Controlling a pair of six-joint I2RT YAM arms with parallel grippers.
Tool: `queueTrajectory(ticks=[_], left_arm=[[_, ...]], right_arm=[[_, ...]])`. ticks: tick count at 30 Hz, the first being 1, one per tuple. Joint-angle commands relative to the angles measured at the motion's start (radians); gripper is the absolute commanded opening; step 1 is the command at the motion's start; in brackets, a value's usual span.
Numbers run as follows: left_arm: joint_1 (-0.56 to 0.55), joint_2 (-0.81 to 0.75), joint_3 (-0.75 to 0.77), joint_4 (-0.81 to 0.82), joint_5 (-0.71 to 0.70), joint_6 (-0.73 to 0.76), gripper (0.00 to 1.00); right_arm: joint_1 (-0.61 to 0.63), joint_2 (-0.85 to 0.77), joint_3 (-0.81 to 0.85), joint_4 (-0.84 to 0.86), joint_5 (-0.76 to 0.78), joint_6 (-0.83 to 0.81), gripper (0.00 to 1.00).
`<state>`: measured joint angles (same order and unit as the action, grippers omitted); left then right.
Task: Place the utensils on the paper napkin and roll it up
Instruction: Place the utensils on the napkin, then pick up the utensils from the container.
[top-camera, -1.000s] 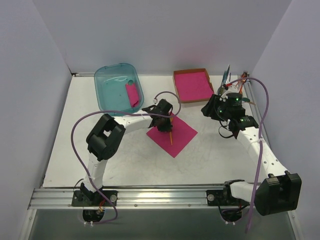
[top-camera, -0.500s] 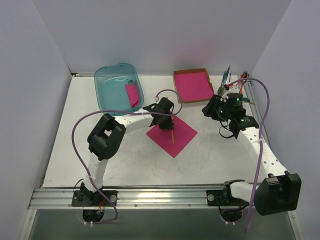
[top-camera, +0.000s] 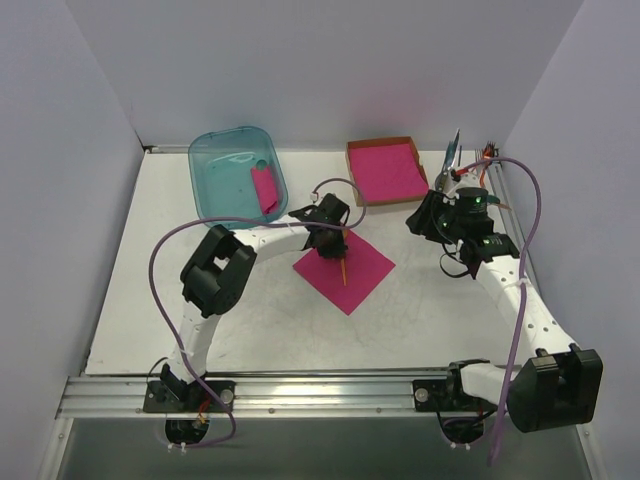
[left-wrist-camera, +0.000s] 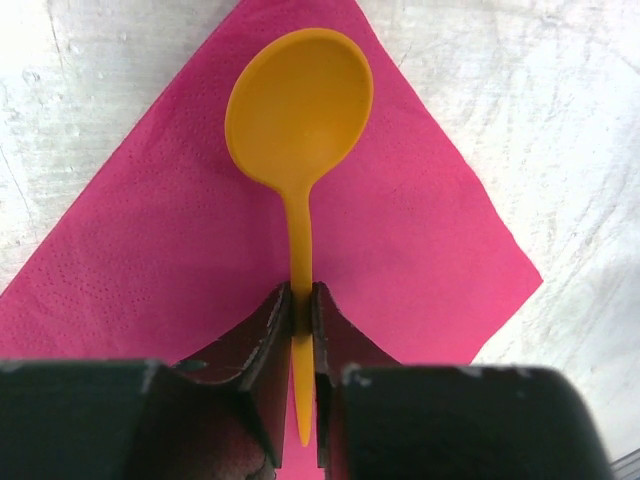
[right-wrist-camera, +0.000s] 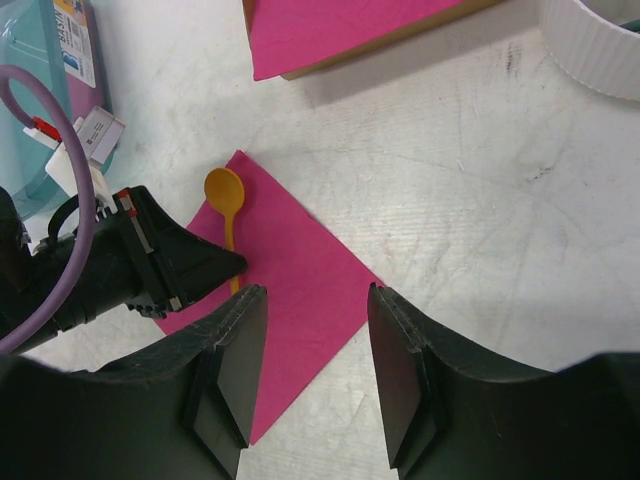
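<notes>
the left gripper (left-wrist-camera: 302, 305) is pinching the thin handle of the orange spoon (left-wrist-camera: 298, 110), its jaws narrowed tight around it. the spoon's round bowl is sitting over the paper napkin (left-wrist-camera: 150, 250) near one corner, and the napkin is lying flat on the white table (top-camera: 200, 310). off to the napkin's right, the right gripper (right-wrist-camera: 312, 300) is hovering with its fingers spread wide, gripping nothing. farther back, a teal bin (top-camera: 225, 150) and a cardboard tray of pink sheets (top-camera: 385, 172) are sitting by the wall.
</notes>
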<state>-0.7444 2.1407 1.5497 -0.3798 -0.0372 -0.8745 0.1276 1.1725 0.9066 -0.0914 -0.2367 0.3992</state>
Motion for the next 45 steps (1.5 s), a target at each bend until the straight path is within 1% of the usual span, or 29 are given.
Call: queueTrajectory(ticks=[1,3,4,5,8,13,15,16,17,20,22,23,25,26,27,28,30,32,33,34,37,39,40,42,43,44,45], left_arm=[[0.005,0.019,0.067,-0.040,-0.024,0.023,0.20],[0.005,0.025,0.082,-0.059,-0.035,0.026,0.25],[0.005,0.024,0.085,-0.067,-0.038,0.028,0.30],[0.005,0.022,0.085,-0.071,-0.041,0.028,0.31],[0.007,0.013,0.079,-0.065,-0.041,0.029,0.34],[0.005,-0.005,0.084,-0.076,-0.049,0.034,0.35],[0.005,-0.037,0.079,-0.079,-0.062,0.040,0.36],[0.004,-0.051,0.070,-0.067,-0.061,0.049,0.39],[0.004,-0.064,0.072,-0.071,-0.061,0.060,0.48],[0.000,-0.131,0.061,-0.082,-0.066,0.086,0.56],[0.002,-0.191,0.037,-0.080,-0.079,0.103,0.56],[0.002,-0.230,0.026,-0.079,-0.087,0.109,0.63],[-0.001,-0.271,0.006,-0.076,-0.092,0.126,0.67],[-0.001,-0.309,-0.009,-0.077,-0.090,0.134,0.70],[-0.001,-0.326,-0.014,-0.082,-0.090,0.141,0.73],[-0.001,-0.344,-0.022,-0.082,-0.092,0.158,0.74],[-0.001,-0.401,-0.055,-0.085,-0.095,0.173,0.75],[0.000,-0.438,-0.083,-0.079,-0.092,0.204,0.75],[0.004,-0.473,-0.115,-0.071,-0.092,0.216,0.75],[0.002,-0.490,-0.137,-0.053,-0.092,0.267,0.75],[0.000,-0.562,-0.244,0.013,-0.081,0.350,0.75],[0.008,-0.617,-0.302,0.057,-0.069,0.368,0.77],[0.011,-0.634,-0.366,0.074,-0.064,0.379,0.78],[0.016,-0.686,-0.433,0.136,-0.046,0.393,0.82],[0.017,-0.705,-0.488,0.159,-0.040,0.410,0.88],[0.019,-0.737,-0.514,0.189,-0.032,0.414,0.97],[0.019,-0.751,-0.533,0.197,-0.030,0.420,0.94]], right_arm=[[-0.009,-0.031,-0.008,0.005,-0.012,-0.008,0.44],[-0.011,-0.031,-0.008,0.005,-0.012,-0.008,0.42],[-0.014,-0.030,-0.009,0.007,-0.012,-0.008,0.42],[-0.014,-0.031,-0.011,0.007,-0.013,-0.008,0.41],[-0.017,-0.031,-0.008,0.005,-0.015,-0.008,0.41],[-0.026,-0.031,-0.005,0.004,-0.012,-0.011,0.42],[-0.037,-0.028,0.012,-0.007,-0.004,-0.013,0.42],[-0.052,-0.028,0.020,-0.008,-0.003,-0.013,0.42],[-0.060,-0.025,0.028,-0.010,-0.003,-0.011,0.42],[-0.086,-0.013,0.064,-0.007,0.019,-0.003,0.41],[-0.111,0.006,0.098,-0.004,0.042,0.004,0.41],[-0.121,0.021,0.107,0.001,0.046,0.007,0.41],[-0.125,0.039,0.136,0.012,0.054,0.013,0.41],[-0.149,0.064,0.149,0.021,0.085,0.007,0.42],[-0.151,0.076,0.159,0.024,0.105,-0.002,0.43],[-0.151,0.090,0.191,0.024,0.125,-0.011,0.46],[-0.154,0.142,0.222,0.028,0.186,-0.049,0.50],[-0.154,0.199,0.277,0.036,0.218,-0.082,0.59],[-0.155,0.216,0.299,0.039,0.268,-0.098,0.64],[-0.157,0.234,0.317,0.038,0.289,-0.106,0.72],[-0.155,0.292,0.377,0.059,0.347,-0.129,0.82],[-0.155,0.340,0.419,0.076,0.362,-0.140,0.83],[-0.155,0.360,0.437,0.076,0.391,-0.149,0.83],[-0.160,0.421,0.486,0.084,0.408,-0.154,0.83],[-0.161,0.444,0.504,0.084,0.418,-0.157,0.82],[-0.163,0.494,0.523,0.084,0.424,-0.163,0.81],[-0.163,0.519,0.570,0.082,0.431,-0.168,0.81]])
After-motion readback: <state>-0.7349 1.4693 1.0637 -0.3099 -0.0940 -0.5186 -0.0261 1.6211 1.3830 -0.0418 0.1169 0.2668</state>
